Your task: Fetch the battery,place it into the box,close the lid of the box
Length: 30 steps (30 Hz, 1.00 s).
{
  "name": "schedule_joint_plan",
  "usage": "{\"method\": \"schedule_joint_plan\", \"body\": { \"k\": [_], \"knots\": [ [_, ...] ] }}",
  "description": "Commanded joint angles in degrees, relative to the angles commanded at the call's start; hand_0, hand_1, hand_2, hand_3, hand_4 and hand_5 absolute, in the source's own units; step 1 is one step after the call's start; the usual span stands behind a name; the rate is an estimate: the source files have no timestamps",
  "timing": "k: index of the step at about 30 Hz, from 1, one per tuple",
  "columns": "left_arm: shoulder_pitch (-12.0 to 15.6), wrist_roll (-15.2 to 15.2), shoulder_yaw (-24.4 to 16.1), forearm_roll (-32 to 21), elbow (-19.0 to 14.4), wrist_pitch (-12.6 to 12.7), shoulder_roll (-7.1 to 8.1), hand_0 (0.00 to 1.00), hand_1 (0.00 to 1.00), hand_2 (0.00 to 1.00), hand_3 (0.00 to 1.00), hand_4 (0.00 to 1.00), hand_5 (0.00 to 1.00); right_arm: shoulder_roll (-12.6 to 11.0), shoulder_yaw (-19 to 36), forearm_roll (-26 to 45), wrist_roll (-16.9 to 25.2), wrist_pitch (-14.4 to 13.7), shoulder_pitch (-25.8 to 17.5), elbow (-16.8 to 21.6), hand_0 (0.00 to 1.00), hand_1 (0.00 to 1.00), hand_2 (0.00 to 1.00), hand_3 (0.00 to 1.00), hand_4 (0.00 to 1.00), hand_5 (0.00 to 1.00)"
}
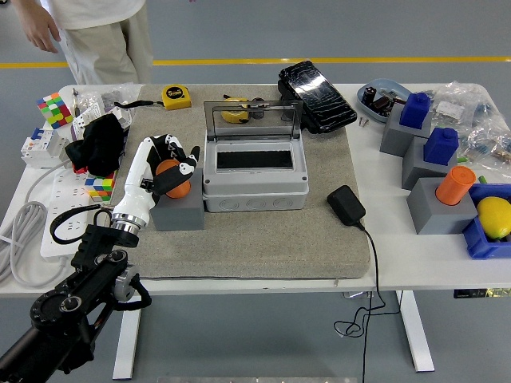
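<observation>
While our left arm reaches in from the lower left corner over the grey mat (pixel 263 239), we have our left hand (pixel 165 170) wrapped round the orange battery (pixel 175 174), the fingers (pixel 190 160) curled over its top and side so that it is gripped. The battery sits in the grey block (pixel 177 212), which stands on the mat touching or just beside the left wall of the grey box (pixel 254 190). We cannot tell whether the battery has come free of the block's socket yet. Our right hand is out of sight. Beyond the block the box is open, its clear lid (pixel 252 120) standing upright at the back and its dark slot showing inside. A black charger (pixel 346 204) lies on the mat to the right, and a tape measure (pixel 176 96) sits near the far edge of the tabletop (pixel 415 255). A person (pixel 92 36) stands past the far left corner, hands off everything. We judge the main risk to be a slanted pull: the battery could jam and drag the block along, or slip from the fingers. On the way across, a low carry might strike the box wall or knock the lid down.
</observation>
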Motion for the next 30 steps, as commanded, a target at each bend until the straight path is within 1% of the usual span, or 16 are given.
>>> {"method": "schedule_joint_plan", "body": {
  "k": [3,4,8,15,16,30],
  "knots": [
    [-0.3,-0.4,0.04,-0.15,0.02,0.27,-0.01,0.102,0.092,0.165,0.217,0.537,0.002,0.02,-0.05,0.06,0.09,-0.05,0.05,-0.01,0.566,0.595,0.574,0.545,0.919,0.485],
    [-0.37,-0.51,0.06,-0.17,0.0,0.36,0.01,0.076,0.075,0.155,0.213,0.515,0.002,0.03,-0.04,0.07,0.12,-0.06,0.05,-0.01,0.566,0.595,0.574,0.544,0.919,0.485],
    [-0.62,-0.67,0.07,0.06,-0.22,0.66,0.17,0.076,0.075,0.155,0.213,0.515,0.002,0.03,-0.05,0.08,0.24,-0.13,0.07,0.0,0.566,0.595,0.574,0.544,0.919,0.485],
    [-0.76,-0.45,0.41,0.18,0.22,0.73,0.22,0.062,0.066,0.15,0.209,0.512,0.002,0.06,-0.15,0.11,0.32,-0.16,0.03,0.0,0.566,0.595,0.574,0.545,0.92,0.486],
    [-0.75,-0.43,0.44,0.14,0.23,0.74,0.2,0.061,0.063,0.15,0.208,0.523,0.002,0.08,-0.2,0.14,0.31,-0.16,0.03,-0.01,0.566,0.595,0.574,0.545,0.92,0.486],
    [-1.09,0.55,0.7,0.39,-0.38,0.68,0.34,0.047,0.056,0.146,0.202,0.524,0.002,0.09,-0.18,0.13,0.39,-0.22,0.05,-0.01,0.565,0.595,0.573,0.544,0.92,0.485]
  ]
}}
